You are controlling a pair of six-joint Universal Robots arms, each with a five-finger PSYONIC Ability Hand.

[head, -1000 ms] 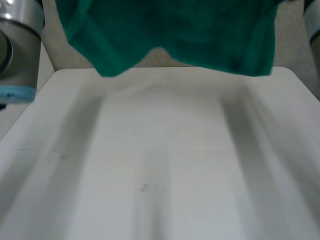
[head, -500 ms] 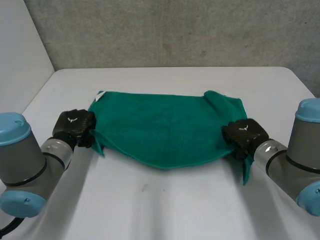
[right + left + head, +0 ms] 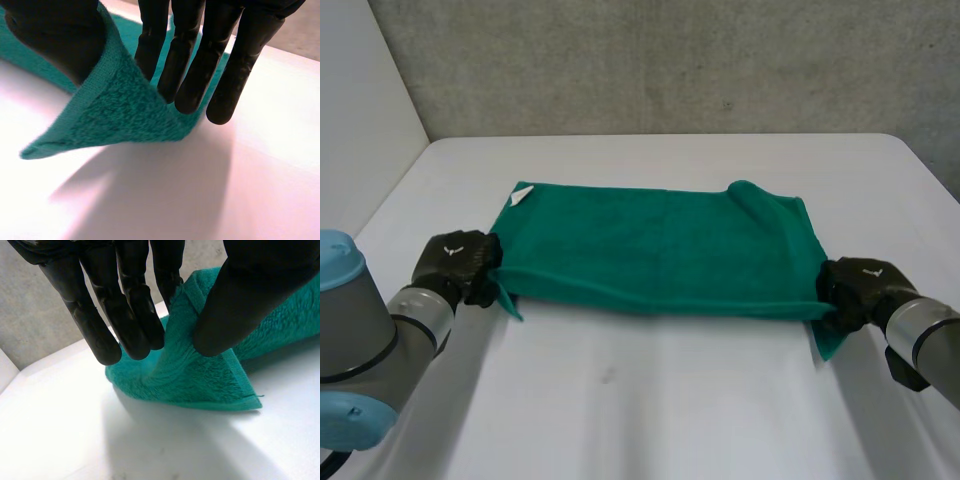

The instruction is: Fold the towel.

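Towel [image 3: 660, 250], green, is laid across the middle of the white surface [image 3: 650, 410], with its long side running from one hand to the other.

- Left hand [image 3: 455, 265] is set at the near left corner, right hand [image 3: 860, 290] at the near right corner.
- In the left wrist view the corner is seen pinched between thumb and fingers [image 3: 135, 315]. The fingers are almost straight, with cloth held between them and the thumb.
- The same grip is noted on the right, where the corner is nipped between thumb and fingers [image 3: 185, 65].
- A small triangle of cloth is left hanging past each grip, its tip just above the surface.
- A white label [image 3: 522, 194] is noted at the far left corner.

Progress, as judged: the cloth is flattened and squared to the surface, and both near corners are secured. The near edge looks thick and rounded, which may mean one fold is already laid. The final compact shape is not reached. At least one more fold is judged to be left, and then the release of both corners.

Hard to make out:
- Whether one layer or two lie on the surface cannot be told from the head view.
- A raised ridge is seen at the far right corner, but what is tucked under it is hidden.
- The hem under each thumb is covered.
- The right forearm is cut off at the frame edge.
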